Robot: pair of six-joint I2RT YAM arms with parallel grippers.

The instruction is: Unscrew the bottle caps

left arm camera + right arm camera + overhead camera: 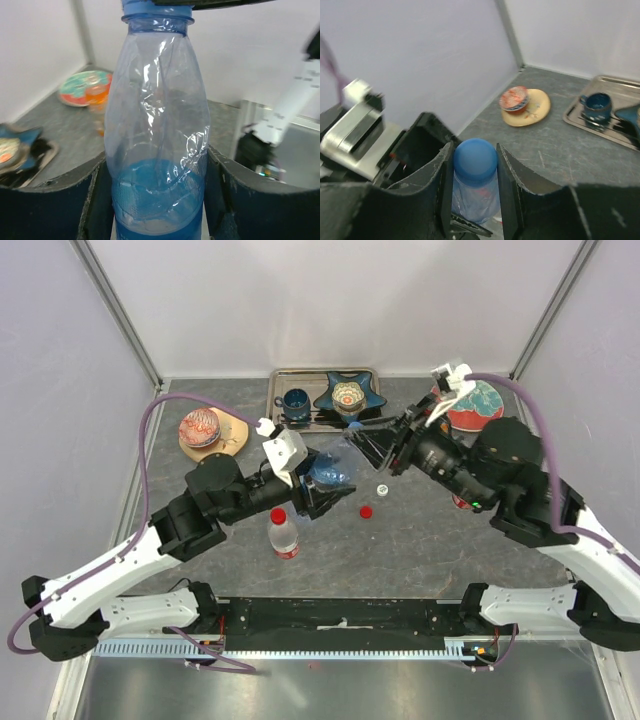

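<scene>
My left gripper (157, 200) is shut on the lower body of the blue-tinted bottle (157, 125) and holds it tilted above the table (335, 465). My right gripper (475, 172) is shut on its blue cap (475, 159), one finger on each side. The cap sits on the bottle's neck. A loose white cap (382, 488) and a loose red cap (366, 510) lie on the table just right of the bottle. A clear bottle with a red cap and red-and-white label (283, 533) stands in front of the left arm. The orange bottle (97, 100) shows blurred behind.
A metal tray (290, 375) at the back holds a dark blue cup (295, 402) and a star-shaped blue dish (350, 395). A yellow plate with a patterned bowl (205, 430) sits back left. A red and teal plate (475, 405) sits back right.
</scene>
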